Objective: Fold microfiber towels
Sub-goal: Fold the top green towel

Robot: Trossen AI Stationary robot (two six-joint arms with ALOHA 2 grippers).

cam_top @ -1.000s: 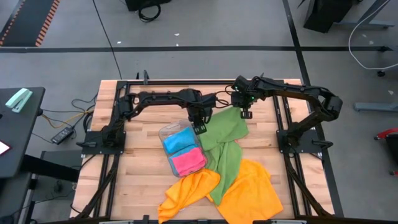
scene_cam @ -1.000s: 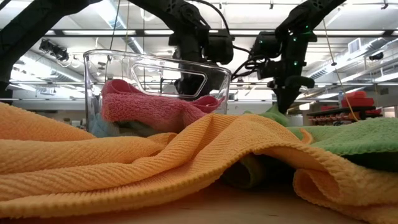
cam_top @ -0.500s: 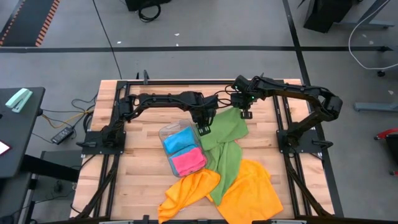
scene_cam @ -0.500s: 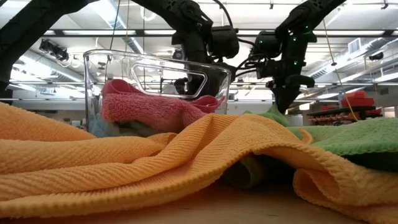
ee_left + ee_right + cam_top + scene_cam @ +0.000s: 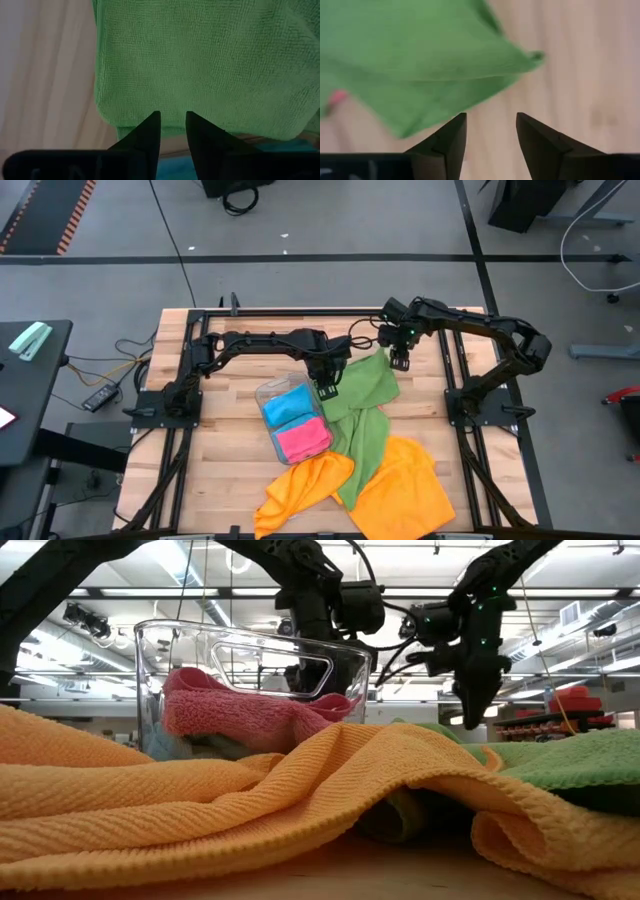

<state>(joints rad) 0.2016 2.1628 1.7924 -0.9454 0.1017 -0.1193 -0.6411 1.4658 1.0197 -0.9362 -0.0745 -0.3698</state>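
Observation:
A green towel (image 5: 365,392) lies spread on the table right of a clear tray (image 5: 268,393). Its long lower end runs toward the near edge between two orange towels (image 5: 305,485) (image 5: 408,490). My left gripper (image 5: 326,388) points down over the green towel's tray-side edge (image 5: 150,127), with a narrow gap between its fingers and flat cloth showing through the gap. My right gripper (image 5: 400,363) hangs open above bare wood, just beyond the towel's far right corner (image 5: 535,55), with nothing between its fingers (image 5: 491,117). My left gripper stands over the green towel's edge (image 5: 172,107) from above, fingers pointing down. The cloth lies flat on the table there, not gathered between the fingers. I cannot tell whether the fingertips touch it.
The clear tray holds a folded blue towel (image 5: 288,405) and a folded pink towel (image 5: 302,438). The orange towels fill the near part of the table and the foreground of the low view (image 5: 200,800). Bare wood shows on the table's left side (image 5: 215,440) and at its far right.
My right gripper has opened and let go of the green towel's far right corner. That corner, which was held up in a peak, has dropped toward the table. The gripper has rolled about its own axis and shifted slightly toward the table's right edge.

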